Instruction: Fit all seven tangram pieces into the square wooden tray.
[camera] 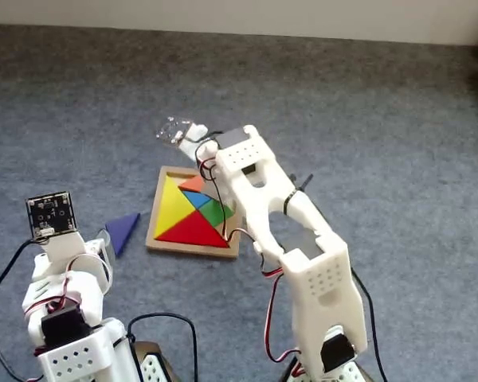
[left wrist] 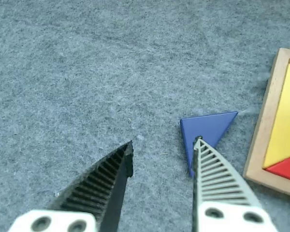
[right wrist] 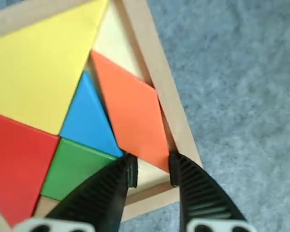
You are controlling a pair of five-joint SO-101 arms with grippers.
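Note:
The square wooden tray [camera: 191, 248] lies mid-table and holds a yellow triangle [right wrist: 38, 67], a red triangle [right wrist: 14, 164], a green piece [right wrist: 72, 166], a light blue triangle [right wrist: 87, 121] and an orange parallelogram [right wrist: 130, 113]. My right gripper [right wrist: 152, 166] hovers over the tray's corner, narrowly open, its tips at the orange piece's near corner by the rim [right wrist: 154, 63]. A dark blue triangle [left wrist: 208, 128] rests on the carpet beside the tray [left wrist: 261, 140]. My left gripper [left wrist: 164, 143] is open, its white fingertip over that triangle's edge and its black one over bare carpet.
Grey carpet covers the table all round. In the high view the right arm's white body [camera: 271, 207] overhangs the tray's right side, and the dark blue triangle [camera: 123, 230] lies between the left arm [camera: 68, 270] and the tray.

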